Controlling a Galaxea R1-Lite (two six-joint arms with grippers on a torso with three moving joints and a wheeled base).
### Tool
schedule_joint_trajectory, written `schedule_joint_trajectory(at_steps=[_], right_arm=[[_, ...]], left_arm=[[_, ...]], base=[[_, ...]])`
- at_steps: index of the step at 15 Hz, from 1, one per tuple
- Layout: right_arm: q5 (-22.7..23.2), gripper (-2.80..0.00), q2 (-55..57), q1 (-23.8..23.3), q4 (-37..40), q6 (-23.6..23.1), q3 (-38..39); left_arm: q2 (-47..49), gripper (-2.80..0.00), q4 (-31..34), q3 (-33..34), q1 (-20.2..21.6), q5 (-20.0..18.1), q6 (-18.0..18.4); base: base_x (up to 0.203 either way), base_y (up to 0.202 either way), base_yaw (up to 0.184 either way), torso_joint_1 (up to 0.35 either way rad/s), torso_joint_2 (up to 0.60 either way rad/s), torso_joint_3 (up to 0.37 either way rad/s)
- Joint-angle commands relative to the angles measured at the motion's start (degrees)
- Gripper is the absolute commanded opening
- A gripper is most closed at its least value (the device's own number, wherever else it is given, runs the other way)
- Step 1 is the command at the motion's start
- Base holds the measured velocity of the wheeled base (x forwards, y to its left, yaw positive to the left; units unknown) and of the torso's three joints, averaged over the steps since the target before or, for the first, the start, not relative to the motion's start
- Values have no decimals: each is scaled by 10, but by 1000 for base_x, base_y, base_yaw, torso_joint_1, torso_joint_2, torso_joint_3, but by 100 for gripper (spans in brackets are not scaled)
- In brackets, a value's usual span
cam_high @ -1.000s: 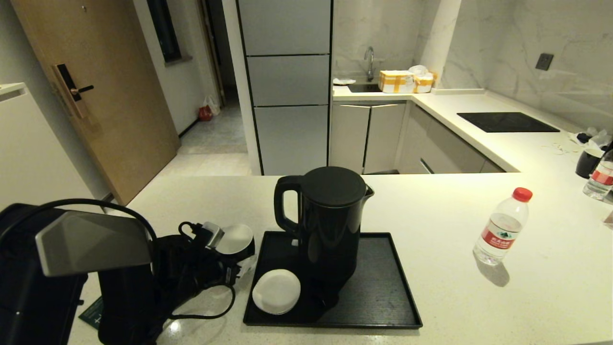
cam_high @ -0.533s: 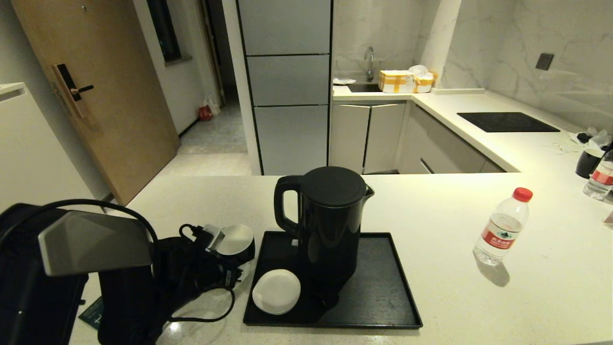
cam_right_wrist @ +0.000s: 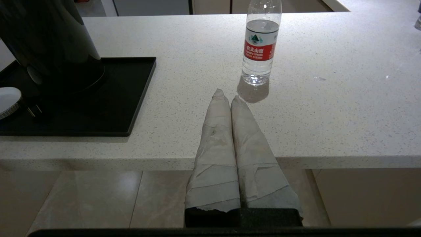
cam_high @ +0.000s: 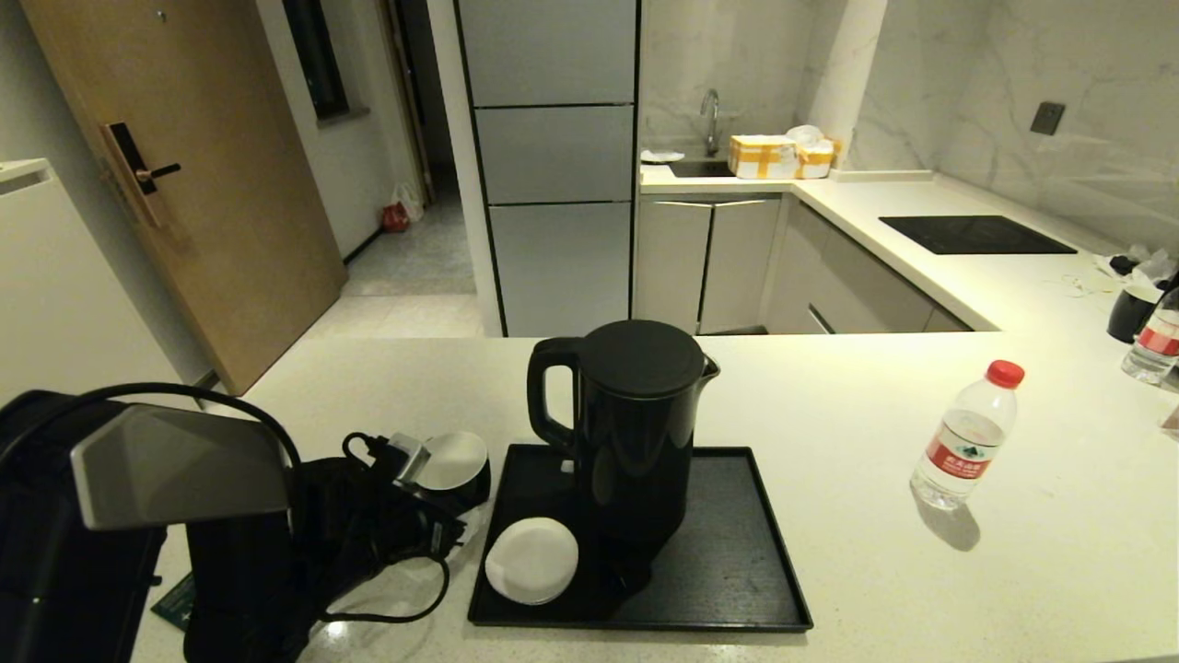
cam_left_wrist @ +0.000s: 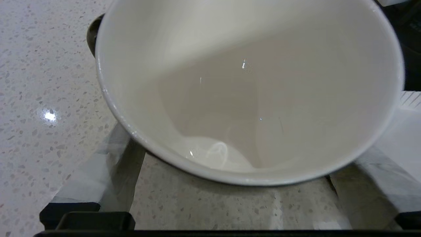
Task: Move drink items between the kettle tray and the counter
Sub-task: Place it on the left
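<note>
The black kettle [cam_high: 636, 433] stands on the black tray [cam_high: 737, 552] on the cream counter [cam_high: 829, 387]. Just off the tray's left edge, on the counter, is the small black cup [cam_high: 451, 460], white inside. My left gripper [cam_high: 428, 471] is open around it, one finger along each side [cam_left_wrist: 108, 164]; the cup [cam_left_wrist: 250, 82] fills the left wrist view. The clear bottle [cam_high: 967, 437] with the red cap stands on the counter to the right. My right gripper [cam_right_wrist: 229, 95] is shut and empty at the counter's front edge, a little short of the bottle [cam_right_wrist: 260, 46]. It does not show in the head view.
A white saucer [cam_high: 531, 560] lies on the tray's front left corner. A second black cup [cam_high: 1131, 313] and a second bottle [cam_high: 1151, 345] stand at the far right. The hob panel [cam_high: 974, 234] and boxes [cam_high: 774, 155] by the sink sit farther back.
My left arm and its cable have shifted very slightly, but not the cup. The kettle, tray, saucer and bottle have not moved.
</note>
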Motion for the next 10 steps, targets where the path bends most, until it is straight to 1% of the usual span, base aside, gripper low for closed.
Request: schedule_joint_trajectory(at_steps=[1, 5, 10], right_arm=[[0, -280, 1, 0, 0, 0, 0], [0, -280, 1, 0, 0, -1, 0], [0, -280, 1, 0, 0, -1, 0]], left_arm=[[-4, 0, -5, 3, 0, -1, 0], [-17, 0, -5, 21, 0, 0, -2], [-70, 0, -5, 80, 2, -5, -8]], base=[[0, 0, 0, 0, 0, 0], [0, 0, 0, 0, 0, 0], [0, 0, 0, 0, 0, 0]])
